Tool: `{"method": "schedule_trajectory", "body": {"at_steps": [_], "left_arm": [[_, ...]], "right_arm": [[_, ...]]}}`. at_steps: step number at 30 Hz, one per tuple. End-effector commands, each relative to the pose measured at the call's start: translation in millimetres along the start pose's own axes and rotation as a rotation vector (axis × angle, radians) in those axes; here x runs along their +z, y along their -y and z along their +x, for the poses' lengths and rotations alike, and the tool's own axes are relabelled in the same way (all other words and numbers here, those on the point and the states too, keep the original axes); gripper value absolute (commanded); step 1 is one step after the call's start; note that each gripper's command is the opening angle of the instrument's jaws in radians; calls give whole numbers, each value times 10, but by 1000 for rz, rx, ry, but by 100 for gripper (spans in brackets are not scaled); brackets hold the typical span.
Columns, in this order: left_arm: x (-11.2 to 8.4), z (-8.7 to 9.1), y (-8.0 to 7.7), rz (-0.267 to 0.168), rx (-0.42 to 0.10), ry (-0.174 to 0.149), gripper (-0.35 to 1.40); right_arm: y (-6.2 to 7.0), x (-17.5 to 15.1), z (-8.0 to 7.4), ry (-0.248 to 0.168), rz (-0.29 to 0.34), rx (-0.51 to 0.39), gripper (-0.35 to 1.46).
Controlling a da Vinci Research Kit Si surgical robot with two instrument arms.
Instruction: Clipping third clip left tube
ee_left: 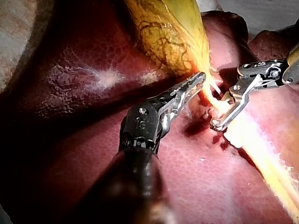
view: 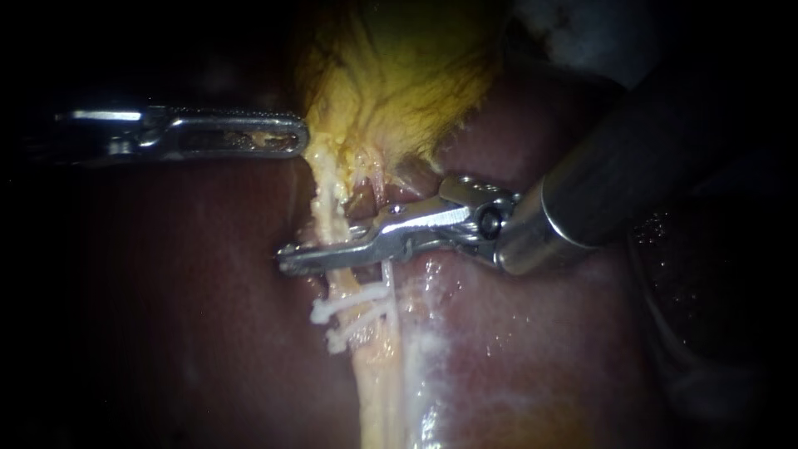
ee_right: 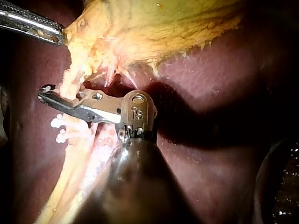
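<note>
endoscope view: the left instrument [view: 301, 137] comes in flat from the left edge in the upper left of the frame. its jaws lie together, with pale tissue showing through the slot, and its tip is closed on the yellow lower edge of the gallbladder [view: 399, 75], which fills the top centre. the left tube [view: 332, 218] runs down from that edge through the middle of the frame, over the dark red liver [view: 166, 316]. the right instrument [view: 291, 259] enters from the upper right and lies across the centre, its long jaws clamped on the left tube from both sides. just below them two white clips [view: 353, 301] sit across the tube, one under the other.

left wrist view: the left instrument [ee_left: 201, 77] has its tip sunk in the narrow end of the gallbladder [ee_left: 168, 32], jaws together. the right instrument [ee_left: 216, 123] is just beside it, straddling the bright tube [ee_left: 223, 106] over the liver [ee_left: 196, 177].

right wrist view: the right instrument [ee_right: 46, 91] grips the tube [ee_right: 70, 84] near its jaw tips. the clips [ee_right: 58, 123] lie just under the jaws. the left instrument [ee_right: 58, 35] touches the gallbladder [ee_right: 154, 28] ahead of them.
</note>
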Motion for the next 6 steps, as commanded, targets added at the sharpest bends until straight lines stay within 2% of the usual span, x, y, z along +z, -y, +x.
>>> {"method": "schedule_trajectory", "body": {"at_steps": [1,6], "left_arm": [[0,0,0,0,0,0,-35],[0,0,0,0,0,0,-35]], "right_arm": [[-1,0,0,1,1,-1,-35],[-2,-1,1,1,0,-1,-35]]}}
